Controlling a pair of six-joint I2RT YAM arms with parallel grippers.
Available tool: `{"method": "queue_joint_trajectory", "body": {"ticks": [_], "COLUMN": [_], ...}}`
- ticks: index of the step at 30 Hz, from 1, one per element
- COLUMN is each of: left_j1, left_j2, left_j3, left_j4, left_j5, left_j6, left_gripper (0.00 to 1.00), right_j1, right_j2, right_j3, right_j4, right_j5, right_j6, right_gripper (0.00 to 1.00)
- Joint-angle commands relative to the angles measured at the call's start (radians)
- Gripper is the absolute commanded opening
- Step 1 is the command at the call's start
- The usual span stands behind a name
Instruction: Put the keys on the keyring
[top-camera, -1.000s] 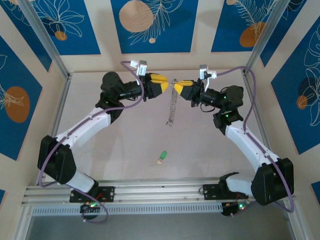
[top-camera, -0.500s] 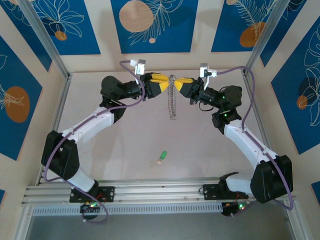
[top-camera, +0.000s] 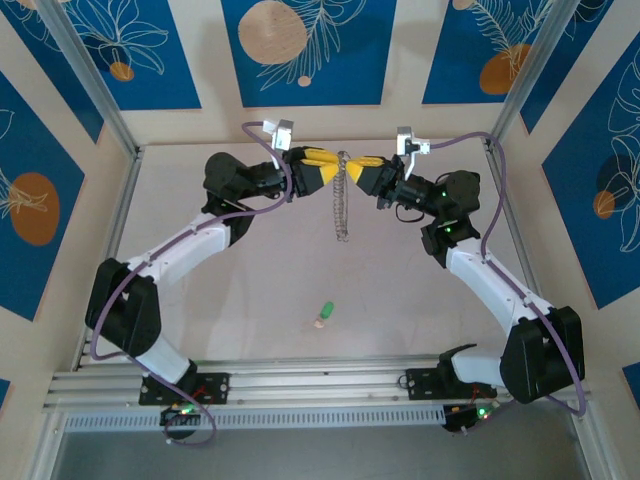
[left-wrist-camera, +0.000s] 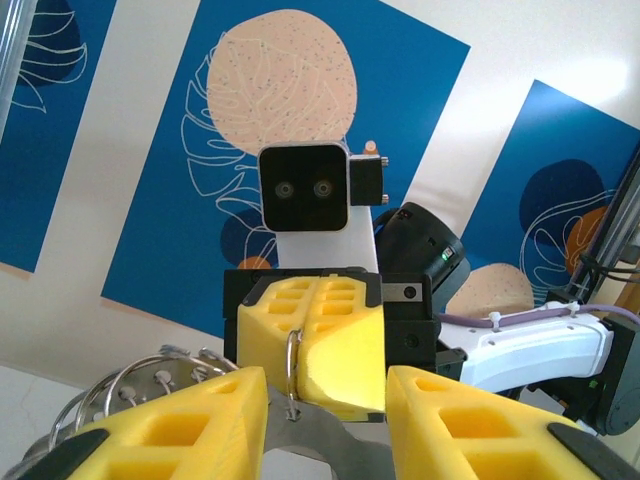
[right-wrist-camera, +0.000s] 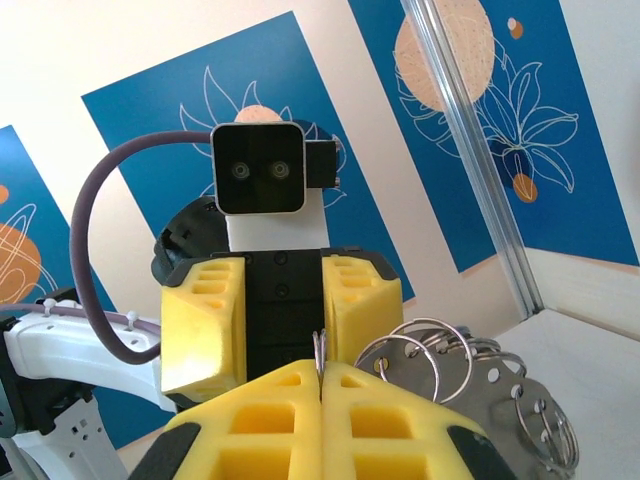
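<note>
While keyring aloft, key on table.

The keyring hangs between the left pincer and the right pincer, which meet at its top. The key lies on the bench, well apart from the keyring, on its near side.

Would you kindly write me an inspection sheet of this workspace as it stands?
Surface: pale table, matte, no spills seen.
Job's things: keyring hangs down between the two tools; green-headed key lies loose on the table, nearer the arm bases.
Clutter: nothing seen.
Tools: left tool open, fingers either side of the ring's wire; right tool shut on the keyring.
Cables: purple cable loops along each arm, apart from the keyring.
Surroundings: blue leaf-print wall panels, metal frame post.
</note>
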Motion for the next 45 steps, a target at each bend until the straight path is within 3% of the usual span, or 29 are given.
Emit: {"method": "queue_joint_trajectory", "body": {"ticks": [1,10,21,28,34,38,42,45], "left_j1": [-0.009,-0.019,-0.024,-0.025,-0.032,-0.034,-0.032,-0.03], "left_j2": [0.01,0.028,0.04,0.045,0.048,0.045,0.044,0.028], "left_j3": [0.016,0.034,0.039,0.039,0.037,0.038,0.052,0.078], "left_j4": [0.042,0.045,0.062,0.07,0.071,0.073,0.033,-0.075], "left_j5": [0.028,0.03,0.021,0.013,0.014,0.017,0.044,0.076], "left_j6": [-0.01,-0.011,-0.018,-0.022,-0.018,-0.011,0.012,0.084], "left_gripper": [0.35,0.32,0.2,0.19,0.02,0.0,0.0,0.0], "right_j1": [0.006,0.01,0.01,0.009,0.011,0.009,-0.023,-0.079], "right_j2": [0.001,0.007,0.007,0.003,0.002,-0.009,-0.051,-0.099], "right_j3": [-0.002,0.001,-0.002,-0.012,-0.008,0.006,-0.004,-0.024], "right_j4": [0.04,0.03,0.004,-0.003,-0.017,-0.094,-0.175,-0.229], "right_j5": [0.023,0.023,0.021,0.022,0.021,0.041,0.068,0.054], "right_j6": [0.003,0.001,-0.01,-0.01,-0.013,-0.038,-0.059,-0.063], "right_gripper": [0.0,0.0,0.0,0.0,0.0,0.0,0.24,0.31]}}
